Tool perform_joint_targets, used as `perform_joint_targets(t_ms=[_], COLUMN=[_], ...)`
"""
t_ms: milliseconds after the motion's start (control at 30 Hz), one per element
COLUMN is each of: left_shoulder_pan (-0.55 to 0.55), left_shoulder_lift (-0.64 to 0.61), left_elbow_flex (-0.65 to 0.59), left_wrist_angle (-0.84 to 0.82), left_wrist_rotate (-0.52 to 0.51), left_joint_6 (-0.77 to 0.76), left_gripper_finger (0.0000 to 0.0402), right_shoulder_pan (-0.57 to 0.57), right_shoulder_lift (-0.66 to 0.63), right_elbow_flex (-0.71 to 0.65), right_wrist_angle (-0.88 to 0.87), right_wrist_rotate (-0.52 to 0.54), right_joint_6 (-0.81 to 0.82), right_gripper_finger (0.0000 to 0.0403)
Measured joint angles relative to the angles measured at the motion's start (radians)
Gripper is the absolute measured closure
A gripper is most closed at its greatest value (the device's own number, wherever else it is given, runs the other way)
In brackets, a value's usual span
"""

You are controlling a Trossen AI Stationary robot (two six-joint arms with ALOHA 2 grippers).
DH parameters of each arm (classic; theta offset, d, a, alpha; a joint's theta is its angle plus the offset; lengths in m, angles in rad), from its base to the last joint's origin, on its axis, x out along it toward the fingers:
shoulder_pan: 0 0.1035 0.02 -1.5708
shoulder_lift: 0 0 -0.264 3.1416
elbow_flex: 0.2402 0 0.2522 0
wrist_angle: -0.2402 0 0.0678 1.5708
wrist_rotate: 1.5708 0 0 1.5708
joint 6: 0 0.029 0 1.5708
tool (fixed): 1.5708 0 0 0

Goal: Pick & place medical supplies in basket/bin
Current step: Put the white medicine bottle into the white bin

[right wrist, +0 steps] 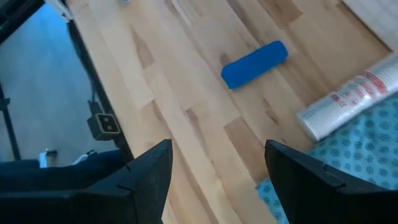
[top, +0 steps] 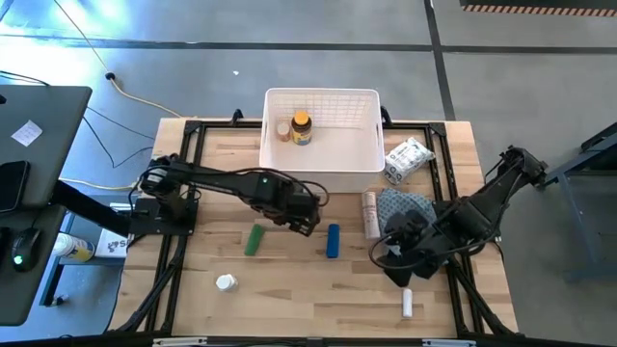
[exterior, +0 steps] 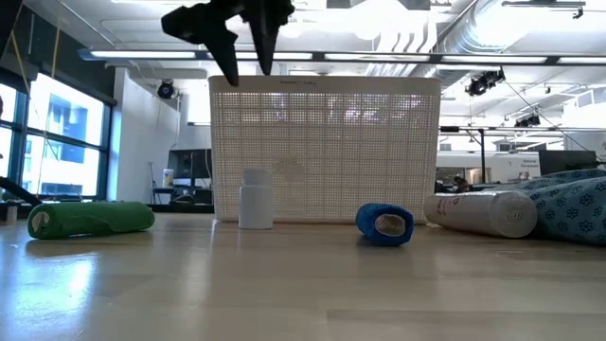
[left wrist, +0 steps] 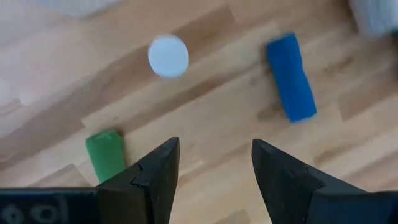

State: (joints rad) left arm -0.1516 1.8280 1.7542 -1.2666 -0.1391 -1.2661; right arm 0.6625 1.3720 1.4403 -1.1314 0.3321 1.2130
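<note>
The white bin (top: pixel 321 140) stands at the table's far middle, with an amber bottle with a yellow cap (top: pixel 301 128) inside it. On the table lie a green piece (top: pixel 254 239), a blue piece (top: pixel 333 241), a white pill bottle (top: pixel 226 282), a white tube (top: pixel 369 212), a small white tube (top: pixel 408 305) and a crinkly packet (top: pixel 407 159). My left gripper (left wrist: pixel 214 152) hangs open above the table between the green and blue pieces and holds nothing. My right gripper (right wrist: pixel 217 155) is open over the near right, beside the tube, also holding nothing.
A blue-grey patterned cloth (top: pixel 405 207) lies at the right next to the white tube. Black frame rails run along the table's left and right sides. Bare wood lies between the pill bottle and the small tube near the front edge.
</note>
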Motion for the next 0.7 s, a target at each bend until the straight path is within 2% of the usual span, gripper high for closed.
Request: perform_joint_targets(t_ms=[167, 367, 600, 700], left_shoulder_pan=[-0.006, -0.005, -0.005, -0.005], left_shoulder_lift=[0.007, 0.006, 0.006, 0.005], left_elbow_flex=[-0.002, -0.001, -0.001, -0.001], left_wrist_angle=[-0.016, 0.029, 0.055, 0.084], left_wrist_rotate=[-0.057, -0.021, 0.027, 0.027], left_joint_6=[-0.048, -0.042, -0.024, -0.022], left_gripper_finger=[0.017, 0.017, 0.017, 0.017], right_shoulder_pan=[0.0, -0.015, 0.009, 0.005], right_shoulder_lift=[0.0, 0.0, 0.0, 0.0], right_elbow_flex=[0.0, 0.0, 0.0, 0.0], right_wrist_angle=[0.0, 0.011, 0.08, 0.089], right_wrist_rotate=[-0.005, -0.009, 0.146, 0.17], right_joint_6=[0.039, 0.044, 0.088, 0.088], right_gripper_finger=[0.0157, 0.0157, 0.0157, 0.0157])
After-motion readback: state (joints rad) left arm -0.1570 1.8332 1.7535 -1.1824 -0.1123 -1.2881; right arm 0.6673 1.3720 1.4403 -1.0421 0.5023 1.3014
